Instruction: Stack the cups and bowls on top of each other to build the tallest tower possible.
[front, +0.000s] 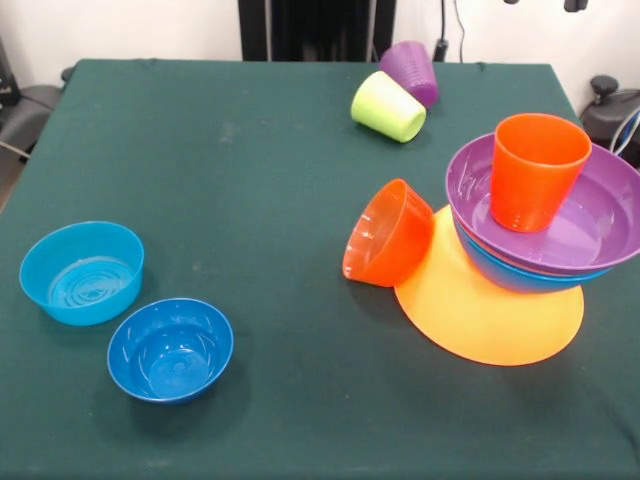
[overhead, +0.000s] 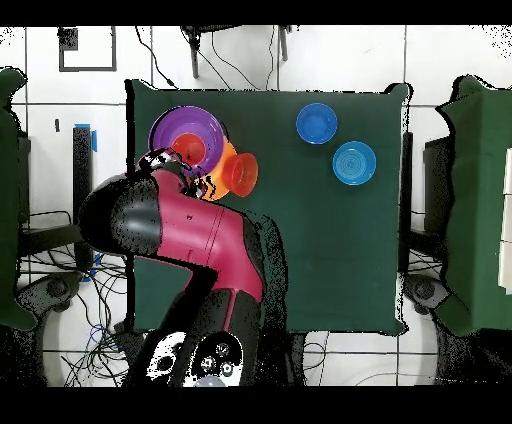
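The tower stands near the table's edge: an upturned orange-yellow bowl at the bottom, a blue bowl and a purple bowl nested on it, and an orange cup upright inside the purple one. The stack appears to sit off-centre on its base, so a push from the side could probably slide the upper bowls off. A small orange bowl rests tilted on its side against the base; knocking it might shift the support.

In the overhead view the arm reaches over the tower's corner, and the gripper is open, well above the table and holding nothing.

All pieces are smooth, glossy plastic, likely slippery against each other. The lime green cup and purple cup lie on their sides at the far edge; being round and tapered, they may roll when touched. The light blue bowl, straight-sided, and the dark blue bowl, rounded, sit upright well apart from the tower. No yellow cup shows.
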